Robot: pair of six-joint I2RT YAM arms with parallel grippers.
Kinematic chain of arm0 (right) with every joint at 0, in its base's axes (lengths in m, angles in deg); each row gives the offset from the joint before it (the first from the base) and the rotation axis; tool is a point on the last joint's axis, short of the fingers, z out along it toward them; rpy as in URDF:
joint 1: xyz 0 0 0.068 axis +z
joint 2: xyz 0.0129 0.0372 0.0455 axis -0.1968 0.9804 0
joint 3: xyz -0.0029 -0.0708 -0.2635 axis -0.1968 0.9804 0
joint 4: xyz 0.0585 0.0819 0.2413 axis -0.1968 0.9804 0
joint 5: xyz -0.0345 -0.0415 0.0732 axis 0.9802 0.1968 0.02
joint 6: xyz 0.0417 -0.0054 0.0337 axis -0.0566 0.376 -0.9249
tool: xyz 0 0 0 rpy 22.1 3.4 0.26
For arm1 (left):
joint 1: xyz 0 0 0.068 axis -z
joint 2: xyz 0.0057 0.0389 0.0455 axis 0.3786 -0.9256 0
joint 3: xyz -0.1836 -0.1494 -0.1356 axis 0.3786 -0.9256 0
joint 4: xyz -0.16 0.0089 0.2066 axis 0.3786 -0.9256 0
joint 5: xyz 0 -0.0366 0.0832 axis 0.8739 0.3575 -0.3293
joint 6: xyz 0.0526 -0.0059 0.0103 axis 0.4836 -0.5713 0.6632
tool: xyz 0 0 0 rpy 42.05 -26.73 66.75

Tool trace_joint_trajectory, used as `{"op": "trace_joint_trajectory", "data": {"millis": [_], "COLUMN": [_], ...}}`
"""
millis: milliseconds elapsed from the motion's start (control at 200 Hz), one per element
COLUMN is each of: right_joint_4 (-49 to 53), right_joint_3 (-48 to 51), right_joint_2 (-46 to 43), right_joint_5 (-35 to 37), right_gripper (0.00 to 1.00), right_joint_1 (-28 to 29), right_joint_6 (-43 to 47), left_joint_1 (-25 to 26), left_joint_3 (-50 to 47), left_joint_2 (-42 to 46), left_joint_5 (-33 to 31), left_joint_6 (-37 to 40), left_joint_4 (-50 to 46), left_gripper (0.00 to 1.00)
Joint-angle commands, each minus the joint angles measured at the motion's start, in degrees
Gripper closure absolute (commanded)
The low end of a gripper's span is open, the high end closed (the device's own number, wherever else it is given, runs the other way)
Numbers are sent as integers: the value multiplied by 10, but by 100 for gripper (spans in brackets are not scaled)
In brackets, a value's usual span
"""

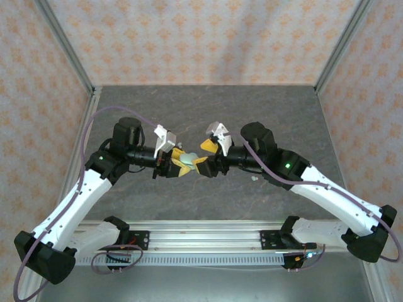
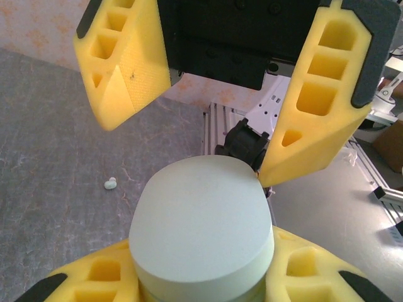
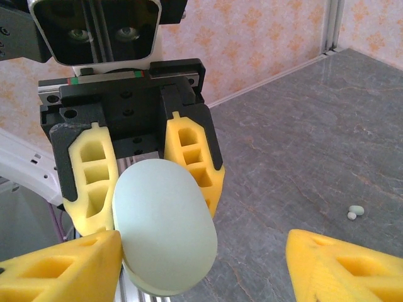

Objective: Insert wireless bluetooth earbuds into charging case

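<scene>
- Closest to the lens in the right wrist view, the right gripper (image 3: pixel 203 244) has its yellow jaws wide apart and holds nothing. One fingertip is against or just beside the case's edge, and the other is well clear of it.
- Between those jaws is the case (image 3: pixel 165 226), a pale mint oval with its lid down, held up off the table (image 3: pixel 302 145). Its broad smooth top faces both wrist cameras.
- Facing it, the left gripper (image 3: pixel 151 198) is clamped on the case across its narrow width. The oval's long axis appears to run along the left fingers, with its free end pointing at the right gripper.
- Two tiny pale earbuds (image 3: pixel 354 212) lie separately on the table, well apart from both grippers. One is on the right arm's side, the other is nearer the left gripper.
- With the lid down, nothing can go in yet. The next move probably depends on the case being off-centre in the open jaws: the right gripper would have to shift sideways to straddle the free end evenly before working the lid.
</scene>
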Motion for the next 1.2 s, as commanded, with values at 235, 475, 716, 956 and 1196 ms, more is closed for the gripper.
{"op": "trace_joint_trajectory", "data": {"millis": [235, 475, 716, 956, 1196], "right_joint_4": [-8, 19, 42, 47, 45], "right_joint_3": [-16, -26, -42, -45, -42], "right_joint_2": [2, 29, 43, 39, 44], "right_joint_5": [-56, -61, -21, -9, 10], "right_gripper": [21, 20, 30, 43, 56], "right_joint_1": [-3, -3, -3, -18, -19], "right_joint_6": [12, 24, 30, 24, 39], "left_joint_1": [1, 1, 1, 1, 1], "left_joint_3": [19, 21, 22, 22, 23], "left_joint_2": [2, 0, 2, 3, 4], "left_joint_5": [19, 20, 21, 24, 26], "left_joint_6": [8, 9, 9, 11, 13], "left_joint_4": [-1, -2, -5, -6, -8], "left_gripper": [94, 94, 94, 93, 94]}}
